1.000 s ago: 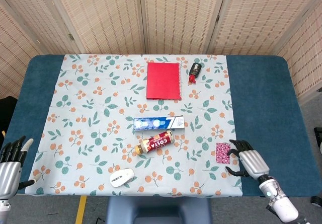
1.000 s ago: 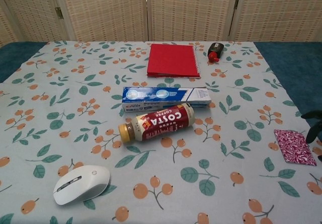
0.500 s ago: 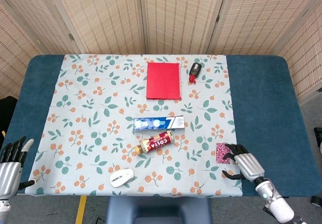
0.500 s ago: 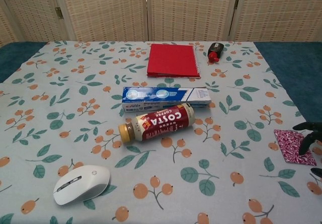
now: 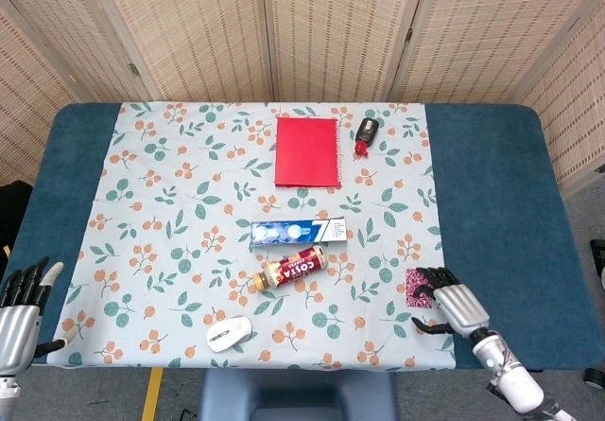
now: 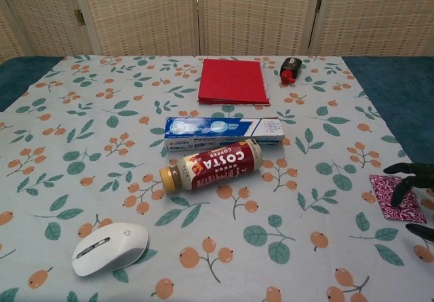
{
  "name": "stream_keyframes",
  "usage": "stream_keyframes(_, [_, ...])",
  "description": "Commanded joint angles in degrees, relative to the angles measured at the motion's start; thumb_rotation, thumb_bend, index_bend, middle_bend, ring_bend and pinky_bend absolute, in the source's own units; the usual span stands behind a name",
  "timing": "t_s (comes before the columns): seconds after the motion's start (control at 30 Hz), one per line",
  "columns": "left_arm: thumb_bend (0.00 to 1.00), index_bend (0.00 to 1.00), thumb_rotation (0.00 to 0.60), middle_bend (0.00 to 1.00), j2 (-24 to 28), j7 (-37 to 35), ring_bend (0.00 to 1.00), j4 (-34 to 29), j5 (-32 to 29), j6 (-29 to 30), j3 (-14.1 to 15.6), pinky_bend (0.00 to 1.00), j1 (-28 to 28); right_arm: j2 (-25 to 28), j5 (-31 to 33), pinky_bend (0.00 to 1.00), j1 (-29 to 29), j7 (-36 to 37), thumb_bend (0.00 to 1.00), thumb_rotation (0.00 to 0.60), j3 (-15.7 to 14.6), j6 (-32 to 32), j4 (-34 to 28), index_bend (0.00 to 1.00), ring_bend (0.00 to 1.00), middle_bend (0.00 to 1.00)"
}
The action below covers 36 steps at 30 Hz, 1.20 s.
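Note:
My right hand hovers over the small maroon patterned packet at the right edge of the floral cloth, fingers spread and curved, covering part of it. In the chest view the right hand's dark fingers reach over the maroon packet; whether they touch it I cannot tell. My left hand stays at the table's near left corner, fingers apart, holding nothing.
A Costa coffee bottle lies on its side below a toothpaste box. A white mouse sits near the front edge. A red notebook and a small black-and-red bottle lie at the back.
My right hand has slid left from beside the maroon packet to over it. The left hand has not moved.

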Motion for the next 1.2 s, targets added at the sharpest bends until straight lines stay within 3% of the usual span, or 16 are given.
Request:
stream_keyframes(0.03, [0.18, 0.07, 0.600, 0.00, 0.04, -0.06, 0.02, -0.03, 0.01, -0.02, 0.01, 0.00, 0.02, -0.09, 0.03, 0.00, 0.05, 0.03, 0.37, 0.317, 0.02, 0.16, 0.11, 0.33, 0.00, 0.09])
stream_keyframes(0.5, [0.18, 0.07, 0.600, 0.00, 0.21, -0.52, 0.02, -0.04, -0.21, -0.25, -0.04, 0.00, 0.13, 1.41, -1.07, 0.00, -0.95, -0.24, 0.37, 0.317, -1.80, 1.84, -1.11, 0.33, 0.00, 0.09])
stream_keyframes(1.2, [0.18, 0.07, 0.600, 0.00, 0.18, -0.70, 0.02, 0.19, -0.30, -0.37, 0.06, 0.00, 0.35, -0.91, 2.66, 0.00, 2.89, -1.04, 0.37, 0.317, 2.06, -2.35, 3.83, 0.33, 0.00, 0.10])
